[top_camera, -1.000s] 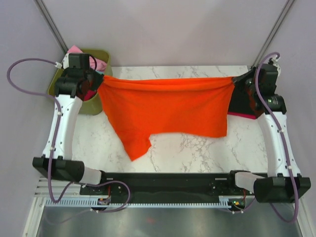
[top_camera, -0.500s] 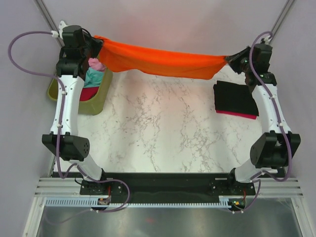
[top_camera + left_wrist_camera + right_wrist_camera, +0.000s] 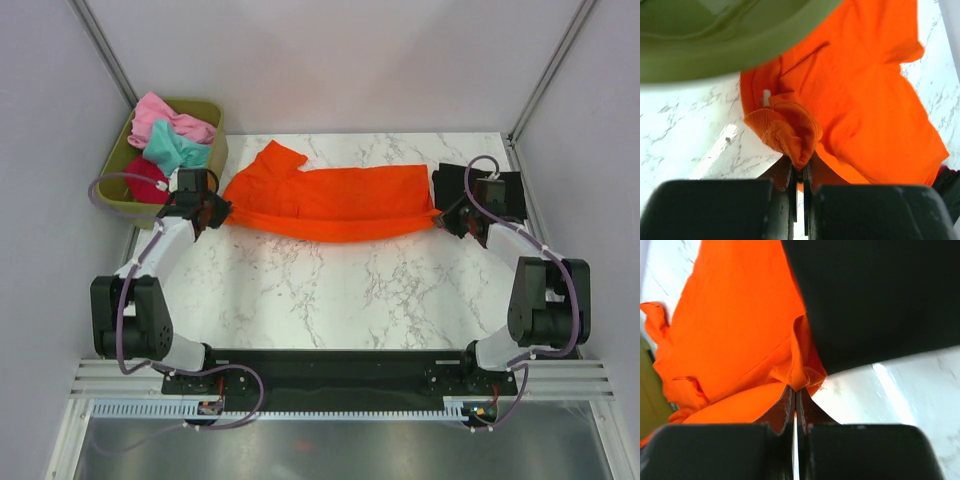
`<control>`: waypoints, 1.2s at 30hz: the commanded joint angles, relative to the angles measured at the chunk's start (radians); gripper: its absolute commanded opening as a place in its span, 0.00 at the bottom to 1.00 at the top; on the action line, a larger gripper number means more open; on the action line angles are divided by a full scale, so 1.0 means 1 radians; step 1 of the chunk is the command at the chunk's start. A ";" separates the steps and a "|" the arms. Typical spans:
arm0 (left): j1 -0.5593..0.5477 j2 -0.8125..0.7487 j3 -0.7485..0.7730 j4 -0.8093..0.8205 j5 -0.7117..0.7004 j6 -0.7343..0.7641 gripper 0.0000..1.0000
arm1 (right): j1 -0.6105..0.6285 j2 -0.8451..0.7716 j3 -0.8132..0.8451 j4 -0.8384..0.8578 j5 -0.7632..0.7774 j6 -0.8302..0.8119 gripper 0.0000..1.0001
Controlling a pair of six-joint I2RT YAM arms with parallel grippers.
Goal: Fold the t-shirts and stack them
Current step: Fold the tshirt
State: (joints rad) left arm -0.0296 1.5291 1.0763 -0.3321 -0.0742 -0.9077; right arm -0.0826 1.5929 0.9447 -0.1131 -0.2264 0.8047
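Note:
The bright orange t-shirt lies in a long band across the far part of the marble table, one sleeve sticking out toward the back. My left gripper is shut on its left end, a bunched hem pinched between the jaws. At the opposite end my right gripper is shut on the shirt's corner. A folded black t-shirt lies under and behind the right gripper, and fills the upper right of the right wrist view. Pink, teal and crimson shirts sit in the bin.
The olive-green bin stands at the table's back left corner, close to my left gripper; its wall looms over the left wrist view. Bare marble runs between the orange shirt and the arm bases. Frame posts rise at both back corners.
Both arms came down from high at the back and forward to the table. The orange shirt, hanging stretched in the air before, now lies on the marble as a doubled band.

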 commanded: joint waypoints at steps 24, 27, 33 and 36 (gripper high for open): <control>0.007 -0.692 -0.409 -0.142 -0.044 0.041 1.00 | -0.003 -0.828 -0.410 -0.168 0.130 -0.194 0.62; 0.005 -0.606 -0.317 -0.139 -0.033 0.065 1.00 | 0.003 -0.702 -0.309 -0.162 0.116 -0.223 0.60; 0.000 -0.341 -0.087 -0.096 0.027 0.118 0.99 | 0.136 -0.378 -0.103 -0.108 0.220 -0.256 0.55; -0.003 -0.247 -0.036 0.019 0.071 0.135 0.98 | 0.185 -0.222 0.003 -0.080 0.275 -0.249 0.53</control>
State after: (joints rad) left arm -0.0284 1.2194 0.9874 -0.4183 -0.0578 -0.8398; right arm 0.0574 1.2938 0.8436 -0.2398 -0.0265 0.5770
